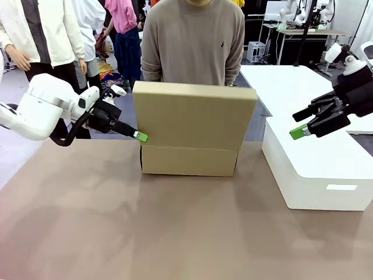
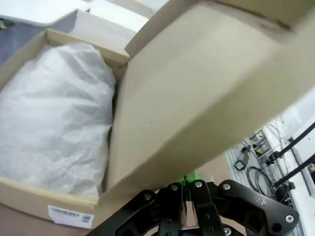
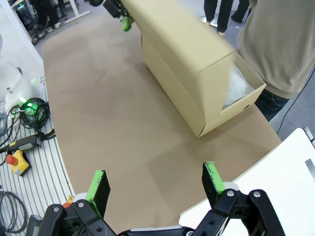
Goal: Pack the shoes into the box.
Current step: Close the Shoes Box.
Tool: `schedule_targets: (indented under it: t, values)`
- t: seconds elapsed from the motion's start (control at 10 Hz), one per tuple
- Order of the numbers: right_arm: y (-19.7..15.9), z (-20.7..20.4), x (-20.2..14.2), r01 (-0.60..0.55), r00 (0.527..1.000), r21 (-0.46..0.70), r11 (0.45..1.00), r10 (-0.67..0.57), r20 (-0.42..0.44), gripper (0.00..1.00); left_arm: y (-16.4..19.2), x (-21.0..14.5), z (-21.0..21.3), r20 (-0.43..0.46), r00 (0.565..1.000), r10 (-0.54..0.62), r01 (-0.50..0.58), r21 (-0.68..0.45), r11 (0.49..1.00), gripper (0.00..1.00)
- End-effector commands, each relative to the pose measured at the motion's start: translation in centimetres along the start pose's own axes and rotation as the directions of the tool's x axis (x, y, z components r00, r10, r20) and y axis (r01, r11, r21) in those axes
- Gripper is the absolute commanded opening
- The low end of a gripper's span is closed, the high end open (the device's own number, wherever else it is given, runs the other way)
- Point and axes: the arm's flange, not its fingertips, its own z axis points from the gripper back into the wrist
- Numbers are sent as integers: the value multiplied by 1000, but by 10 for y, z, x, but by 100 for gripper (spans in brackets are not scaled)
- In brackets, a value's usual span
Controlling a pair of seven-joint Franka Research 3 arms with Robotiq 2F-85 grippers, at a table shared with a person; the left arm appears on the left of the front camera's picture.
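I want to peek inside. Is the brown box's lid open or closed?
Partly open. The lid is tilted up over the box, with the left tool at its edge. White tissue paper shows inside.

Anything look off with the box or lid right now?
Nothing damaged or spilled. The lid is half raised, tilted over the box, with the left gripper at its edge. White tissue paper covers the inside. The right gripper hangs open, apart.

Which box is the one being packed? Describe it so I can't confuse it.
On the brown table, look at the middle, in front of the person's torso. The tan cardboard shoebox sits there, lid partly raised, white tissue inside. The bigger box on its right is plain white.
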Motion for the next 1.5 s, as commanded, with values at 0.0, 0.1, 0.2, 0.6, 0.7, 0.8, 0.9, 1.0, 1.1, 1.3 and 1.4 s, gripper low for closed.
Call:
schedule_targets:
  t: [0.0,0.1,0.2,0.6,0.7,0.8,0.9,1.0,1.1,1.3,1.4]
  values:
    - [-3,-1,1,-22,999,17,1000,21,36,100,-11,9,-3,-3,999,-49,49,116,992,0]
    - [-3,-1,1,-22,999,17,1000,21,36,100,-13,18,0,-33,998,-53,58,179,982,0]
    - [-3,-1,1,-22,999,17,1000,21,36,100,-14,30,4,-65,996,-52,66,235,970,0]
    - [-3,-1,1,-22,999,17,1000,21,36,100,-10,65,18,-161,982,98,-24,410,912,0]
    - [-3,-1,1,-22,999,17,1000,21,36,100,-8,68,20,-161,981,108,-35,400,916,0]
    - [-3,-1,1,-22,999,17,1000,21,36,100,-11,74,21,-207,971,121,-42,351,936,0]
    - [-3,-1,1,-22,999,17,1000,21,36,100,-9,62,21,-153,986,66,4,414,910,0]
    - [-3,-1,1,-22,999,17,1000,21,36,100,-9,62,21,-153,986,66,4,414,910,0]
    - [-3,-1,1,-22,999,17,1000,21,36,100,-9,62,21,-153,986,66,4,414,910,0]
    - [-3,-1,1,-22,999,17,1000,21,36,100,-9,62,21,-153,986,66,4,414,910,0]
    - [-3,-1,1,-22,999,17,1000,21,36,100,-9,62,21,-153,986,66,4,414,910,0]
